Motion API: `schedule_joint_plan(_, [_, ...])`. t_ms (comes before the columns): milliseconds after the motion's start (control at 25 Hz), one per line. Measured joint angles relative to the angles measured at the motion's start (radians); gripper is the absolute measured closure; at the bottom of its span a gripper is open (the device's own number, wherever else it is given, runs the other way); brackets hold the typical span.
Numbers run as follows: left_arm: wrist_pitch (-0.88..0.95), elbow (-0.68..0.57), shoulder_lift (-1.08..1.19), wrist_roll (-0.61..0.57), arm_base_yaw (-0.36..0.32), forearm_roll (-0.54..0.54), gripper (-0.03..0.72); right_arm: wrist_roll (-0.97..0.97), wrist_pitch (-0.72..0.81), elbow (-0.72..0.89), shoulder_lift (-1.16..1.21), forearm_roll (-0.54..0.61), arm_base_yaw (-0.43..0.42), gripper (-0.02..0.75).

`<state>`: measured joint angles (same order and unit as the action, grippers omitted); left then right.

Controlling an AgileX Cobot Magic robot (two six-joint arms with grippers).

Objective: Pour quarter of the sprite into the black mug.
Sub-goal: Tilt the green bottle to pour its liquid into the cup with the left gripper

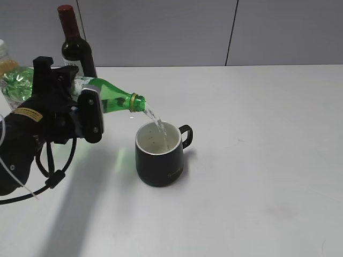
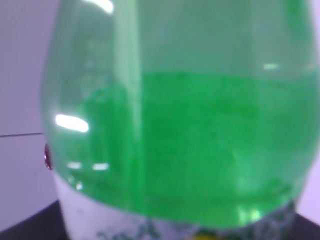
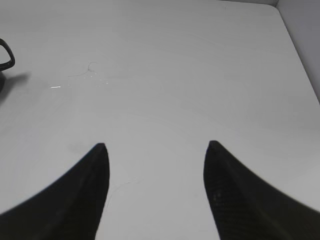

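Landmark is the black mug (image 1: 159,155): matte black, tapered, wider at base, white inside, small loop handle on its right side, faint lettering low on the front, standing upright on the white counter (image 1: 257,176) near the middle. Left of the mug and a bit above it, the left pincer (image 1: 86,115) is clamped around the sprite (image 1: 110,96), holding it tipped close to horizontal with the open mouth just over the mug's left rim. Bottle is see-through green plastic with a yellowish-green neck ring and mottled green-white label; no cap on. A thin clear stream falls from the mouth into the mug. Left wrist view is filled by the green bottle body (image 2: 180,130), blurred, liquid line visible inside, white-green label edge at the bottom. Right pincer (image 3: 155,150) seen only in its wrist view: two dark fingers apart, nothing between them, hanging over bare counter right of the mug, whose handle (image 3: 6,55) just shows at the left edge. Farther back, left of the mug, a dark wine bottle (image 1: 74,45) with a red top stands upright behind the sprite.
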<state>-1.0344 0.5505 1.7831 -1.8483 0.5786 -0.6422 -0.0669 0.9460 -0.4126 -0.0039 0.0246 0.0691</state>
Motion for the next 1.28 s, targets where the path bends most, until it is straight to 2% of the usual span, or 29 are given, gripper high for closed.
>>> schedule_joint_plan(1080, [-0.014, 0.0, 0.0, -0.016, 0.0, 0.0, 0.223, 0.0, 0.0, 0.0, 0.0, 0.0, 0.0, 0.281])
schedule_joint_plan(1280, [0.014, 0.0, 0.0, -0.004, 0.0, 0.028, 0.223, 0.0, 0.0, 0.0, 0.0, 0.0, 0.0, 0.281])
